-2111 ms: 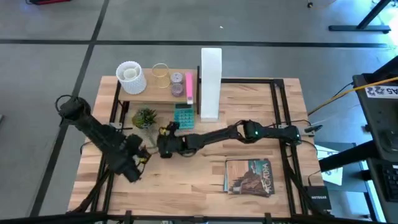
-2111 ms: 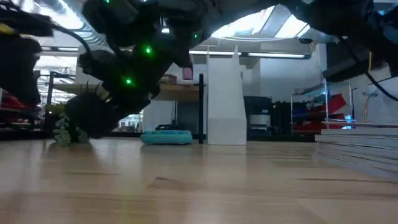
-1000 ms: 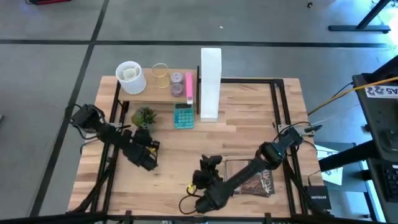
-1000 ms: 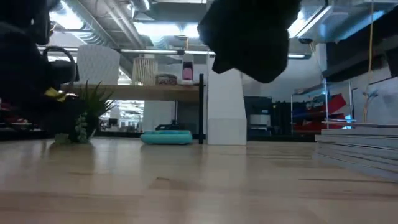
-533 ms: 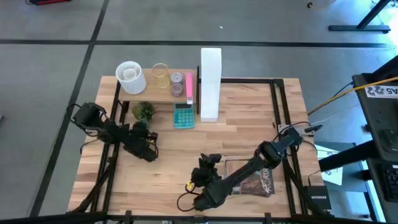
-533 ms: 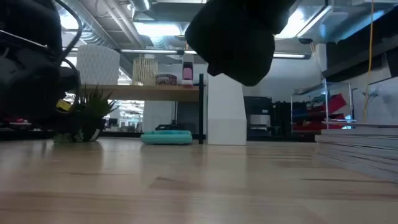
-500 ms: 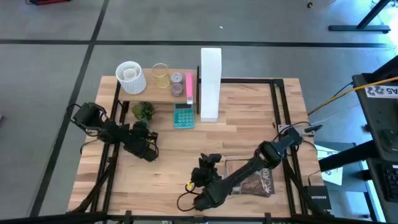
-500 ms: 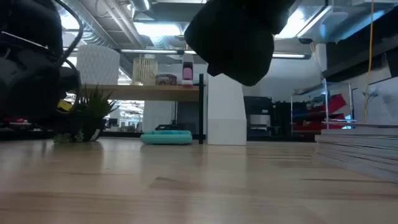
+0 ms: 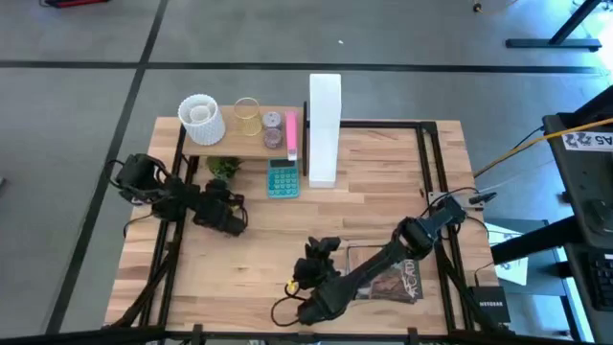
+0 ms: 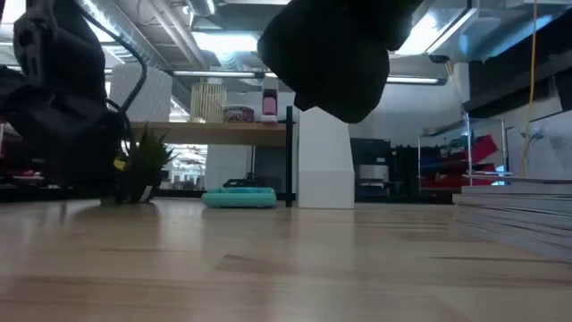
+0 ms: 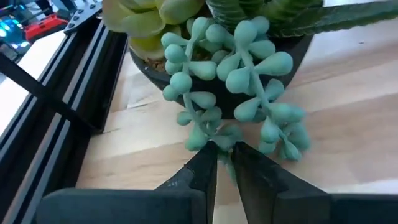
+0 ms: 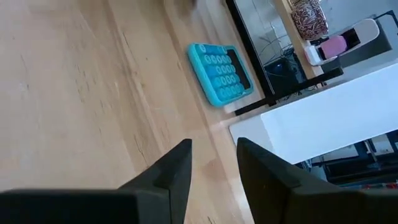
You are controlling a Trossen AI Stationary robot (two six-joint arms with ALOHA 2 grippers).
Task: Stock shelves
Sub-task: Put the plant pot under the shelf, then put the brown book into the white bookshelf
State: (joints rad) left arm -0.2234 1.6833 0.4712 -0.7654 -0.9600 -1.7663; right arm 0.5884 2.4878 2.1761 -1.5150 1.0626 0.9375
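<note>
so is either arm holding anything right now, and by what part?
The left gripper is shut on a trailing sprig of the potted plant, not its pot. The right gripper is open, holding nothing, above the table.

In the left wrist view the potted plant [image 11: 236, 74] is cut off at twelve o'clock, its pot mostly hidden behind trailing leaves. In the low view the left arm [image 10: 63, 116] hides part of the shelf [image 10: 223, 127]. The book [image 9: 388, 273] is partly covered by the right arm.
</note>
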